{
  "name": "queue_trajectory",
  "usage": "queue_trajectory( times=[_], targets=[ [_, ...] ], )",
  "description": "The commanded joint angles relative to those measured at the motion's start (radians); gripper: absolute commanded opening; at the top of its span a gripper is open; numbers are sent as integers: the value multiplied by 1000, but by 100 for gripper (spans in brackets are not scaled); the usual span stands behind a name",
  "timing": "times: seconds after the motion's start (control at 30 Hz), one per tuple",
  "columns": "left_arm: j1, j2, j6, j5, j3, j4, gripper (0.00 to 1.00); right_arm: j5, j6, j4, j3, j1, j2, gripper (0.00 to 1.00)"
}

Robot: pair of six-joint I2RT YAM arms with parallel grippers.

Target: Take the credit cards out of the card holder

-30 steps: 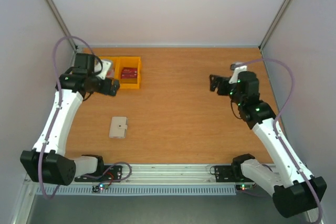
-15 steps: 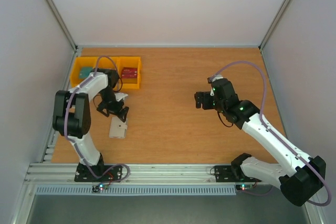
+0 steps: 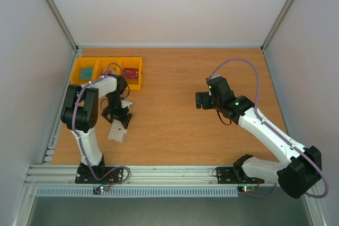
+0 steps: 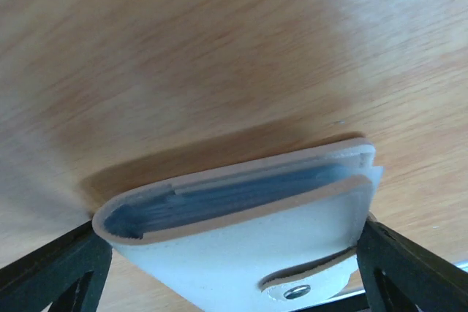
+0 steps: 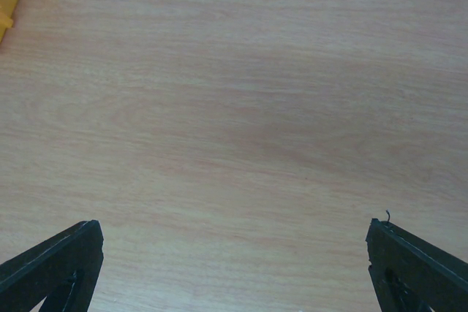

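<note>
The card holder lies shut on the wooden table at the left, cream-beige with its snap tab fastened. In the left wrist view the card holder fills the gap between my fingers, and blue-grey pocket edges show in its open side. My left gripper is open and sits low over it, one finger by each end. No credit cards show; any are hidden inside. My right gripper is open and empty over bare table right of centre, its fingers wide apart.
Yellow bins stand at the back left, one holding a red item, another a teal item. White walls close in the back and both sides. A metal rail runs along the near edge.
My left arm has swung from beside the yellow bins down onto the card holder, which shifted slightly toward the near edge. My right gripper has moved left toward the table's middle.
</note>
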Motion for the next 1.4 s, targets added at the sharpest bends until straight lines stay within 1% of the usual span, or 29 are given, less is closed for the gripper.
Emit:
queue_trajectory(
  times=[0.0,0.07,0.17,0.23,0.3,0.33,0.47,0.57,0.63,0.73,0.8,1.03,1.07,1.13,1.23,1.3,1.33,1.37],
  targets=[
    [-21,57,-9,-83,-42,81,92,-6,-26,9,33,6,-5,98],
    [-44,58,-26,-146,-42,93,92,-18,-33,11,38,8,-6,98],
    [-74,25,-31,-206,-56,109,97,-38,-46,16,42,7,-4,98],
    [-76,17,-26,-204,-73,108,98,-32,-48,15,41,6,-5,98],
    [-78,26,-18,-182,-98,113,97,-16,-49,11,40,7,-9,99],
    [-77,33,-15,-169,-105,121,96,-14,-51,12,38,7,-13,98],
    [-91,43,-21,-105,-101,133,85,-6,-69,10,42,7,-14,98],
    [-101,26,-11,-5,-100,132,83,0,-69,-5,54,7,-9,99],
    [-103,25,-8,25,-91,129,75,3,-63,-9,56,6,-13,98],
    [-103,36,-14,23,-80,129,62,-3,-53,-5,54,6,-31,99],
    [-104,42,-12,37,-72,122,55,-10,-51,-4,57,6,-46,98],
    [-102,-28,-1,149,-53,138,54,-50,-45,-21,77,7,-78,99],
    [-103,-41,0,173,-45,134,54,-72,-42,-19,79,6,-80,99],
    [-103,-60,-5,212,-14,121,53,-170,-27,-11,87,6,-77,99],
    [-102,-66,-29,285,55,87,51,-423,67,46,98,7,-58,98],
    [-103,-59,-45,318,114,59,51,-607,180,187,55,7,-38,99],
    [-102,-56,-56,333,141,44,51,-668,244,251,24,11,-26,99],
    [-102,-54,-62,345,170,32,50,-696,295,306,-1,20,-8,98]
  ],
)
